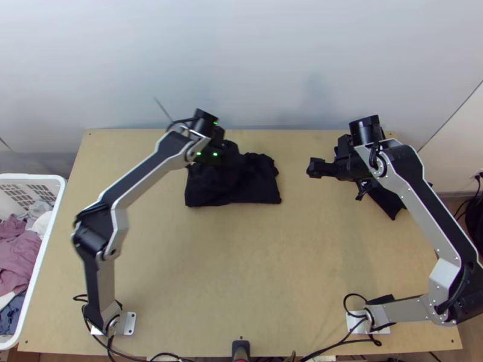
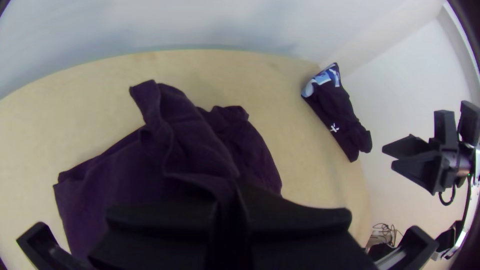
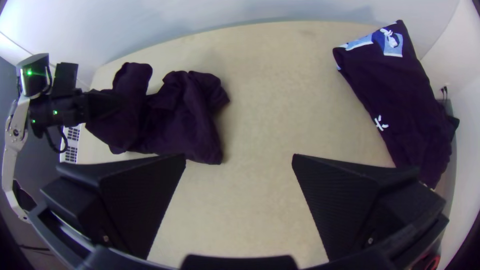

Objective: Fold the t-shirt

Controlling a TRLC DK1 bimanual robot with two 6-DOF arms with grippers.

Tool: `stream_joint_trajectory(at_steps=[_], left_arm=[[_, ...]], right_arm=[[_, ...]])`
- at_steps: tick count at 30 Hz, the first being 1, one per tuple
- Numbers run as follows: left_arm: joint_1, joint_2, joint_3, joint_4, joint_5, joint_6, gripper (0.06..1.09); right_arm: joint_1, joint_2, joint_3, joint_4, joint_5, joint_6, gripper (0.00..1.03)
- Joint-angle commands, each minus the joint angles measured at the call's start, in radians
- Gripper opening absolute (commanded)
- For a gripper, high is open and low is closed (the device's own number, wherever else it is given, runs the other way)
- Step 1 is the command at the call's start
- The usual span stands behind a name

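Observation:
The dark t-shirt (image 1: 256, 184) lies bunched at the table's back, left of the middle. Over its back left part is my left gripper (image 1: 222, 148); in the left wrist view the left gripper (image 2: 227, 212) is shut on a raised fold of the t-shirt (image 2: 195, 145). My right gripper (image 1: 314, 168) hangs above the table right of the t-shirt, apart from it. In the right wrist view the right gripper (image 3: 239, 160) stands open with nothing between its fingers, and the bunched t-shirt (image 3: 185, 115) lies beyond.
A second dark garment (image 3: 400, 100) with blue-and-white patches lies at the table's back right, partly under the right arm. A white basket (image 1: 57, 199) of clothes stands at the left edge. Bare tabletop (image 1: 241, 259) stretches in front of the t-shirt.

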Motion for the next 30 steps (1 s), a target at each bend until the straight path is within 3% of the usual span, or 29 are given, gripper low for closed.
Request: stream_joint_trajectory(at_steps=[1, 4, 5, 6, 8, 9, 21, 30], left_arm=[[-0.062, 0.158, 0.136, -0.009, -0.006, -0.002, 0.10], [-0.081, 0.189, 0.164, -0.007, -0.006, -0.005, 0.11], [-0.085, 0.198, 0.170, -0.007, -0.006, -0.006, 0.20], [-0.093, 0.207, 0.182, -0.010, -0.005, -0.006, 0.38], [-0.110, 0.217, 0.208, -0.024, 0.000, 0.004, 0.86], [-0.114, 0.215, 0.220, -0.030, 0.001, 0.004, 1.00], [-0.088, -0.018, 0.302, -0.125, 0.023, -0.063, 1.04], [0.114, -0.250, 0.004, -0.191, 0.023, -0.037, 1.04]], right_arm=[[-0.019, -0.001, -0.011, 0.002, 0.005, 0.001, 0.99], [-0.019, -0.001, -0.023, 0.002, 0.005, 0.001, 0.99], [-0.018, 0.002, -0.028, 0.002, 0.005, 0.001, 0.99], [-0.018, 0.004, -0.030, 0.002, 0.005, 0.001, 0.99], [-0.013, 0.010, -0.028, 0.006, 0.005, 0.000, 0.99], [-0.010, 0.013, -0.028, 0.009, 0.005, 0.000, 0.99], [0.051, 0.070, 0.009, 0.095, 0.005, -0.011, 0.99], [0.217, 0.213, 0.156, 0.163, 0.037, -0.037, 0.99]])
